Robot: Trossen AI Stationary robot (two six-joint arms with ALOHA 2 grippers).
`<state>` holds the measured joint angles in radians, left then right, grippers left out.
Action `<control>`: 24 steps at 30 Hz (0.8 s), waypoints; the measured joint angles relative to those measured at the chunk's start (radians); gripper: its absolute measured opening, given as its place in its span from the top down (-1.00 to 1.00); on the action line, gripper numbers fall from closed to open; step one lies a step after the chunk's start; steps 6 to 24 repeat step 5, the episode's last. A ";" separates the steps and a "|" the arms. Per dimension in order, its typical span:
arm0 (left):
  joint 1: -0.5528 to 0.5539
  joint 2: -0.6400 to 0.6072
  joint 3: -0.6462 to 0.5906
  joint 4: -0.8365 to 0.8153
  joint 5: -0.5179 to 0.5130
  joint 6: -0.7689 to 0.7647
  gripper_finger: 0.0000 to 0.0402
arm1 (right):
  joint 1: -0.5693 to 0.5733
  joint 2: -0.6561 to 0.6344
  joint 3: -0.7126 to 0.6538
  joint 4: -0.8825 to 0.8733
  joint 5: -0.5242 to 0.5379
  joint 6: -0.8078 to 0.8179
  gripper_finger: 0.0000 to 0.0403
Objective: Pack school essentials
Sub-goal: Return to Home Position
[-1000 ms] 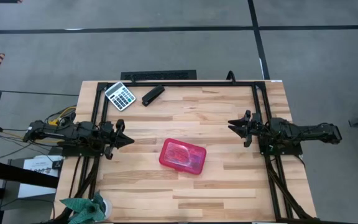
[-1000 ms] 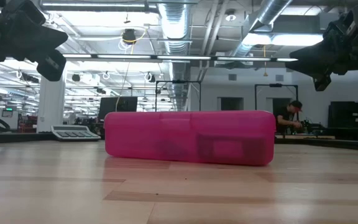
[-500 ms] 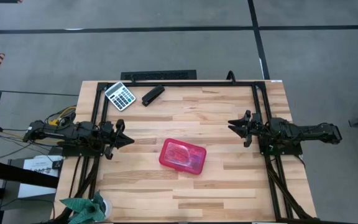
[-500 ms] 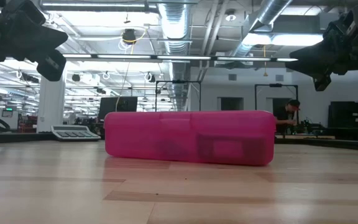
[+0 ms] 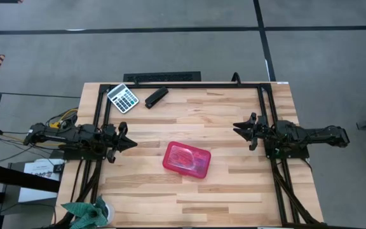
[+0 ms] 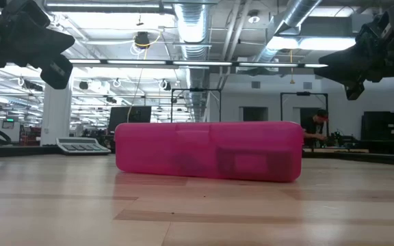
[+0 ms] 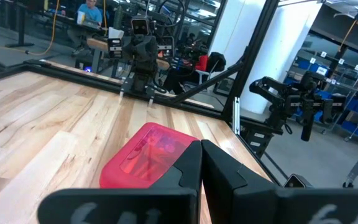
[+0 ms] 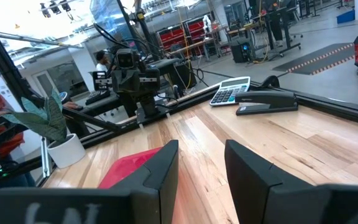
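Note:
A closed pink translucent case lies flat on the wooden table near its middle; it also shows in the low view and in the left wrist view. Only dim shapes show through its lid; the scissors, pencils, pen and packet cannot be made out. My left gripper hovers shut at the table's left edge, apart from the case, its fingers together in the left wrist view. My right gripper hovers open and empty near the right edge, with a gap between its fingers in the right wrist view.
A grey calculator and a black stapler lie at the far left of the table. A potted plant stands on the near left corner. A black frame runs along the table's far, left and right sides. People sit in the room behind.

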<state>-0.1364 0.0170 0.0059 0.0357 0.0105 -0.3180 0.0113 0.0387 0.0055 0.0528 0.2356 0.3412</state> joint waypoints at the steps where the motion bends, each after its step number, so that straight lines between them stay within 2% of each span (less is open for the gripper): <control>1: 0.000 0.000 0.000 0.000 0.000 0.000 1.00 | 0.000 0.000 0.000 0.000 0.000 0.000 0.29; 24: 0.000 0.000 0.000 0.000 0.000 0.000 1.00 | 0.000 0.000 0.000 0.000 0.000 0.000 0.29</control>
